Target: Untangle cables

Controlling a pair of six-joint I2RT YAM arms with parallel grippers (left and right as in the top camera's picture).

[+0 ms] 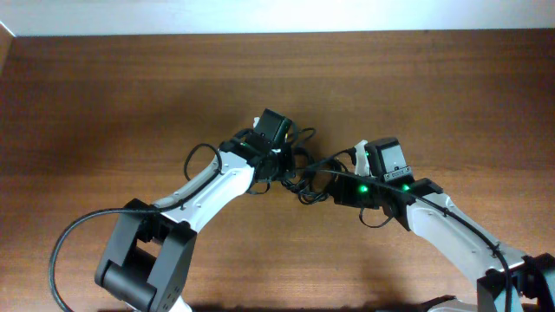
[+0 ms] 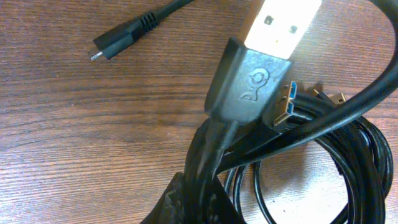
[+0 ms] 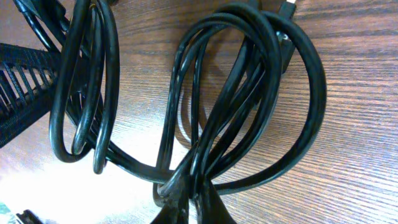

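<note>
The cables (image 1: 301,173) are a tangle of thin black cords at the table's middle, between my two grippers. My left gripper (image 1: 279,165) is shut on a bunch of cable strands (image 2: 211,155). A black USB plug (image 2: 252,68) with a metal end and a blue-tipped plug (image 2: 283,109) stand just above its jaws (image 2: 200,202). A small plug end (image 2: 118,43) lies loose on the wood to the upper left. My right gripper (image 1: 334,186) is shut on several looped strands (image 3: 211,124), which meet at its jaws (image 3: 196,199).
The wooden table (image 1: 130,95) fills all views. A black ribbed part (image 3: 18,87) of the other arm shows at the left of the right wrist view. Thicker black arm wires (image 1: 61,251) loop near the left arm's base.
</note>
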